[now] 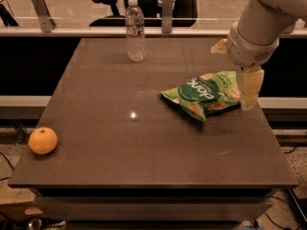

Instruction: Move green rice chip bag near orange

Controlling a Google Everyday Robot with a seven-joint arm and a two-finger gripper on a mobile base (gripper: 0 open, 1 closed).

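Observation:
The green rice chip bag point(204, 92) lies flat on the right half of the dark table point(144, 143), its dark-green oval facing up. The orange point(42, 140) sits near the table's front left corner, far from the bag. My gripper point(235, 75) hangs from the white arm at the bag's right end. It is open: one tan finger point(250, 87) reaches down beside the bag's right edge, and the other point(219, 46) shows behind the bag's far side. It holds nothing.
A clear water bottle point(135, 30) stands upright at the table's back, left of centre. Metal posts and an office chair stand behind the table's far edge. The table's right edge is close to the bag.

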